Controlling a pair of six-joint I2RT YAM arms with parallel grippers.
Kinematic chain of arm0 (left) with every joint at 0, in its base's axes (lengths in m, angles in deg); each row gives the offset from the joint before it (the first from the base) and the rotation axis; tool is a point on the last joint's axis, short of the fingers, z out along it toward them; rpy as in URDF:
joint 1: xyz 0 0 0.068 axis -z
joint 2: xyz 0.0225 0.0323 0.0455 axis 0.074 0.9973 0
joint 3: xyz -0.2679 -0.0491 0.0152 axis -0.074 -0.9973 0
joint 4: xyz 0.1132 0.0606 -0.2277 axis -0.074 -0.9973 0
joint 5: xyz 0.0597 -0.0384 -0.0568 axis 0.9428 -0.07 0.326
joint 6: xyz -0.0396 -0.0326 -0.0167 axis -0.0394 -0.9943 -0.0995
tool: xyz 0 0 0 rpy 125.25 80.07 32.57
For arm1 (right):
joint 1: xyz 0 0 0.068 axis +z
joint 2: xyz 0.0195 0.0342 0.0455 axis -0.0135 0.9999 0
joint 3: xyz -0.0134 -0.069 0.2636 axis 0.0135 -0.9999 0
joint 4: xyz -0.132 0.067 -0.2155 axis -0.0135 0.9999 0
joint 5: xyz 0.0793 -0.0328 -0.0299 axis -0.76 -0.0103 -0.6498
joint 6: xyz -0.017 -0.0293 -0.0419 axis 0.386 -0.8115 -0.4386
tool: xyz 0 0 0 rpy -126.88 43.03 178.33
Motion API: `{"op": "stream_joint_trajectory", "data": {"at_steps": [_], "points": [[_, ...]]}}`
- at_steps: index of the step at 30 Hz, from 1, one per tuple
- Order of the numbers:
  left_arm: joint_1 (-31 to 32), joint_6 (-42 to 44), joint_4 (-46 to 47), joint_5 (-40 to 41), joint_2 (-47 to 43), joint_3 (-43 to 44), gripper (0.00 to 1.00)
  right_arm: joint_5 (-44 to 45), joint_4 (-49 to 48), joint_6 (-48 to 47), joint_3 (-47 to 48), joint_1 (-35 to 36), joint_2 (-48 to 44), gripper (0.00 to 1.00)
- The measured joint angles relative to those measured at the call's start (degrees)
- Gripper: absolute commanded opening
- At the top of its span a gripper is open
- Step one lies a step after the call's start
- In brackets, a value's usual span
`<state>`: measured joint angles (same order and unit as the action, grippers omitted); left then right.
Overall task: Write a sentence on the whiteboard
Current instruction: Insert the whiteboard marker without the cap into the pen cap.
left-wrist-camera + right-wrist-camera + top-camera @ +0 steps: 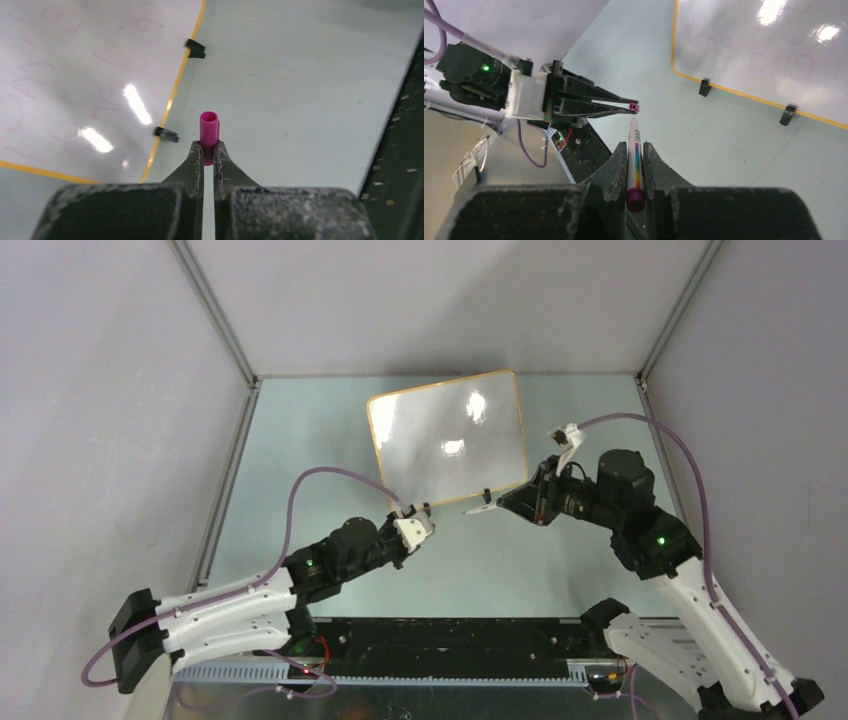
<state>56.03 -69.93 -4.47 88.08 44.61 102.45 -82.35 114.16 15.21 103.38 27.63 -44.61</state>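
Whiteboard: lying at the far middle of the tabletop, showing faint pink streaks.
Left claw: pinching a pink cap, just near of the whiteboard.
Right claw: gripping a marker, tip pointing left toward the cap.

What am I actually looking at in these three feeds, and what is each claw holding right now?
Two robot arms are bolted at the near edge of a table. The wide picture looks down from above and behind them. The other two come from a camera on each wrist, so the dark prongs at the bottom are that arm's own fingers. A whiteboard with an orange frame lies flat on the table, showing only faint pink traces. The left gripper is shut on a pink cap. The right gripper is shut on the marker, its tip pointing toward the cap, close but apart.
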Motion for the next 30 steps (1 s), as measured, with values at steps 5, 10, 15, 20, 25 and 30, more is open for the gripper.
{"op": "stream_joint_trajectory", "data": {"at_steps": [5, 10, 15, 20, 25, 30], "points": [[-0.02, 12.68, 2.78, 3.13, 2.84, 0.0, 0.0, 0.7, 2.99, -2.64, 6.56, 4.72, 7.61, 0.0], [-0.07, 18.99, 6.1, 5.25, 4.42, 0.0, 0.0, 3.8, 4.09, -5.09, 9.42, 10.4, 11.56, 0.0], [-0.09, 21.42, 9.29, 5.86, 4.44, 0.0, 0.0, 6.95, 4.37, -6.58, 9.44, 13.46, 13.46, 0.0], [-0.09, 21.57, 10.23, 5.64, 4.39, 0.0, 0.0, 10.23, 4.37, -7.04, 9.44, 15.69, 15.37, 0.0], [-0.07, 21.53, 10.8, 4.63, 4.39, -0.02, 0.0, 13.35, 4.07, -7.52, 9.49, 16.83, 15.58, 0.0], [-0.07, 21.53, 11.1, 4.17, 4.37, -0.02, 0.0, 15.58, 3.39, -7.85, 9.66, 17.03, 15.61, 0.0]]}}
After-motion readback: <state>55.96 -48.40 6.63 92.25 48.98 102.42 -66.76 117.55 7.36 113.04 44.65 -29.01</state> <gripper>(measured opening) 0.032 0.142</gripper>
